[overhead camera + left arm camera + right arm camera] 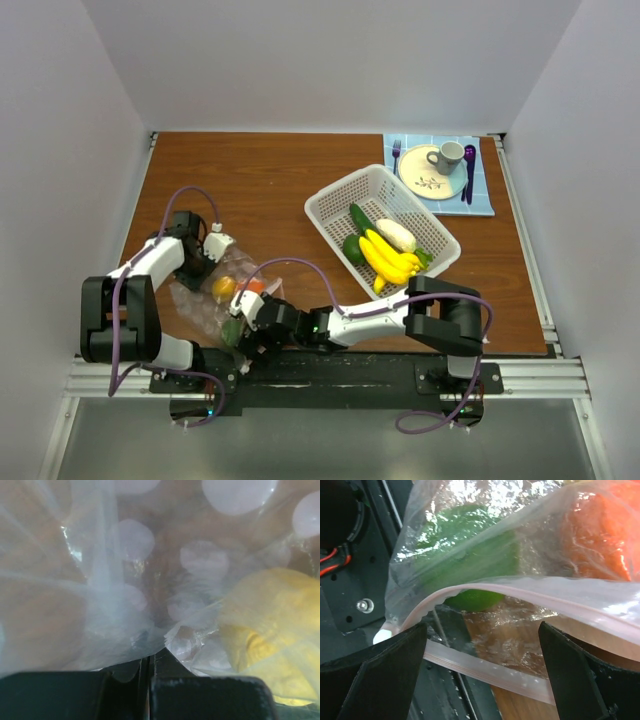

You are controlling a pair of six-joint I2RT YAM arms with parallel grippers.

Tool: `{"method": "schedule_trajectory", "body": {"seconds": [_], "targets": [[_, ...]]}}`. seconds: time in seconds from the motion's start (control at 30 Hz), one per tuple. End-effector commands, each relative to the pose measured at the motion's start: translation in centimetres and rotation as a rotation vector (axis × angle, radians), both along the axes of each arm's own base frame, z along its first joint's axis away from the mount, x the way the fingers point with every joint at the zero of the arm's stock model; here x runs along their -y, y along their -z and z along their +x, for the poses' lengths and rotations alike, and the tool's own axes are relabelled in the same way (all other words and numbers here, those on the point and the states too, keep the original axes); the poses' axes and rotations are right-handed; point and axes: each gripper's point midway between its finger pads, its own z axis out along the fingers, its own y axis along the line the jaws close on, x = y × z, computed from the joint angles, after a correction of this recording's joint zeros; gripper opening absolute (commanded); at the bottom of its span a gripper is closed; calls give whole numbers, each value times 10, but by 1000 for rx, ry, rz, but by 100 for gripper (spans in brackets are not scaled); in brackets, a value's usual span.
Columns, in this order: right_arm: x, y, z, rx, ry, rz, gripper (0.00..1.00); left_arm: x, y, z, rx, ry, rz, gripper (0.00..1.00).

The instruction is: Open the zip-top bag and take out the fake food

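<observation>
On the left, the left gripper [210,255] has its fingers clamped tight on the far end of the clear, crinkly zip-top bag [205,305]. From its wrist camera we see the film running straight down into the closed seam of the jaws. We read that as an anchor: pin that end so the pouch cannot slide while the mouth is worked.

Inside the bag lies part of the fake food: a rounded yellow plastic piece [224,287], an orange-red piece [254,287] and, nearest the arm bases, a green plastic lime [470,555].

Moving right, the right gripper [242,326] sits at the bag's mouth, fingers spread wide and gripping nothing. In its wrist view the pinkish zip strip [520,587] arcs across the gap between them. One lip is lifted off the other, so the mouth looks parted at this corner. Wide fingers here would suit a fresh bite on a lip or a reach in for the lime, we'd guess.

Further right, the white perforated plastic basket [340,195] holds yellow bananas [385,258], a dark green cucumber [358,216] and a white piece [397,234]. This is evidently the drop-off.

In the far right corner, a cream plate [425,182] with a grey mug [447,155] sits on a pale blue mat [485,203], well apart from the action.

Writing? We can read none on the bag, basket or mug. There is only a small leafy sprig on the plate.
</observation>
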Motion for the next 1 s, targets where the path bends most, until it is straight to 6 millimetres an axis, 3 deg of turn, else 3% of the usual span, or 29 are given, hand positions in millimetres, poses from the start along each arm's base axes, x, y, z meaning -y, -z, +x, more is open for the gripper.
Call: {"method": "schedule_trajectory", "body": {"seconds": [0.0,0.2,0.33,0.53,0.8,0.97], "targets": [[-26,-31,9,37,46,107,99,6,-3,1,21,-12,-9,0],[-40,-52,28,88,168,199,99,8,-2,-9,9,-5,-6,0],[-46,-60,41,144,277,215,99,-2,3,-19,-17,-7,51,0],[-55,-49,48,167,332,201,99,-1,-1,-24,-24,4,46,0],[-79,-24,39,131,269,166,99,3,3,-34,-53,5,26,0],[-94,-27,37,121,241,172,99,4,4,-37,-67,9,24,0]]}}
